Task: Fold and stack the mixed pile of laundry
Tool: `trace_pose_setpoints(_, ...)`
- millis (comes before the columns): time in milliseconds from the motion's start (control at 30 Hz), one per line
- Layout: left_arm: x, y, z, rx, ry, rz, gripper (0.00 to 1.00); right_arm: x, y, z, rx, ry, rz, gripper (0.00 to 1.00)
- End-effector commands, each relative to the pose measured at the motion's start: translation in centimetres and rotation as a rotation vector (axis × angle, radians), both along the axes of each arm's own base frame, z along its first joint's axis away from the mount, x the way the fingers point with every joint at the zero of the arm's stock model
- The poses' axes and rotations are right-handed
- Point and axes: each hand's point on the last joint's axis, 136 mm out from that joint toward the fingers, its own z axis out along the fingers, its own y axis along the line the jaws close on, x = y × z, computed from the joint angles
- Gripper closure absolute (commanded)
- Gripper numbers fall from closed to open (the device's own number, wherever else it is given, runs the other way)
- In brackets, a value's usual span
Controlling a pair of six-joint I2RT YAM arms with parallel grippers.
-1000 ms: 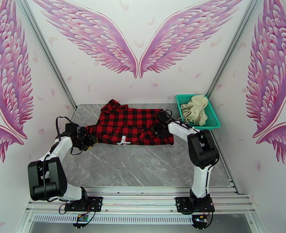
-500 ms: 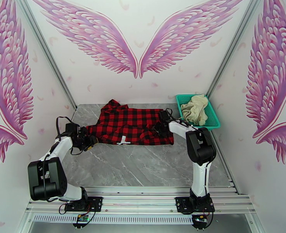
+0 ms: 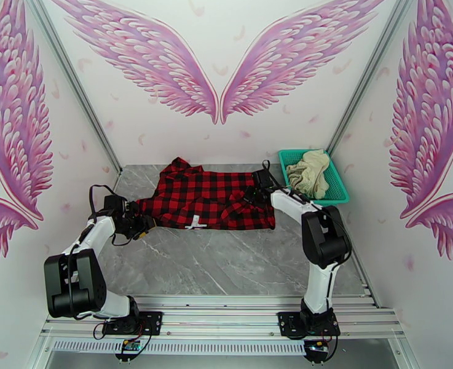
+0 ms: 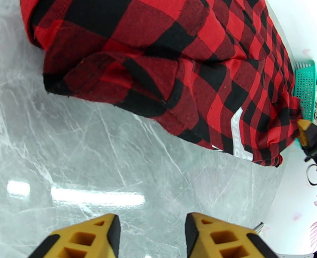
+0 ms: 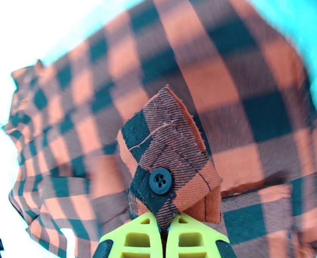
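The red-and-black checked shirt point(image 3: 208, 201) lies spread across the back of the grey table, its white label point(image 3: 195, 221) at the near hem. My right gripper point(image 3: 256, 190) hovers over the shirt's right side. In the right wrist view it point(image 5: 167, 224) is shut on a cuff flap of the shirt point(image 5: 253, 112) that carries a black button point(image 5: 160, 181). At the shirt's left edge, my left gripper point(image 3: 141, 226) is open over bare table, just short of the folded sleeve point(image 4: 115, 78). Its fingers point(image 4: 89, 237) hold nothing. The cream garment point(image 3: 309, 172) lies crumpled in the basket.
The teal mesh basket point(image 3: 342, 190) stands at the back right corner, close to my right arm. Printed walls close in the table on the left, back and right. Bare grey marble point(image 3: 226, 259) stretches between the shirt and the arm bases.
My right gripper has moved toward the back right with the cuff, drawing that part of the shirt along. The left arm has stayed where it was.
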Motion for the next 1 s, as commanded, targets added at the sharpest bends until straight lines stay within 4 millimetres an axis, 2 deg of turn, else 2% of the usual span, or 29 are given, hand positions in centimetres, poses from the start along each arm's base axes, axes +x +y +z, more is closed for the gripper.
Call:
trace_pose_setpoints(0, 0.6, -0.2, 1.2, -0.001, -0.034, -0.018, 0.53, -1.4, -2.1, 2.9, -0.138, -0.089, 0.000, 1.00)
trace_pose_setpoints(100, 0.8, -0.2, 1.3, -0.002, -0.035, -0.020, 0.53, -2.9, -3.0, 2.4, -0.150, -0.089, -0.024, 1.00)
trace_pose_setpoints(233, 1.0, -0.2, 1.2, -0.003, -0.035, -0.021, 0.53, -4.4, -3.0, -0.3, -0.128, -0.057, -0.022, 0.92)
trace_pose_setpoints(300, 1.1, -0.3, 1.3, -0.003, -0.036, -0.024, 0.53, -5.1, -3.1, -2.1, -0.136, -0.031, -0.030, 0.83)
trace_pose_setpoints(433, 1.1, -0.4, 1.3, -0.004, -0.037, -0.028, 0.53, -6.3, -4.9, -5.5, -0.198, 0.026, -0.093, 0.53)
trace_pose_setpoints(533, 1.0, -0.4, 1.5, -0.003, -0.038, -0.028, 0.53, -7.2, -6.0, -6.7, -0.241, 0.060, -0.121, 0.49)
trace_pose_setpoints(633, 1.0, -0.5, 2.0, 0.005, -0.050, -0.030, 0.53, -8.0, -6.9, -6.2, -0.273, 0.069, -0.146, 0.47)
trace_pose_setpoints(700, 1.3, -0.7, 2.8, 0.020, -0.071, -0.041, 0.53, -8.4, -7.7, -5.1, -0.309, 0.070, -0.170, 0.46)
trace_pose_setpoints(767, 1.9, -1.3, 3.8, 0.043, -0.101, -0.067, 0.54, -9.1, -9.4, -3.6, -0.387, 0.091, -0.222, 0.44)
trace_pose_setpoints(833, 2.9, -2.1, 4.9, 0.068, -0.139, -0.101, 0.59, -9.4, -10.2, -2.1, -0.443, 0.105, -0.221, 0.43)
trace_pose_setpoints(900, 4.1, -3.3, 5.6, 0.092, -0.173, -0.140, 0.68, -8.8, -8.8, -1.2, -0.419, 0.106, -0.134, 0.43)
trace_pose_setpoints(967, 5.9, -4.8, 5.9, 0.101, -0.200, -0.183, 0.75, -8.3, -6.4, -1.1, -0.348, 0.126, -0.034, 0.44)
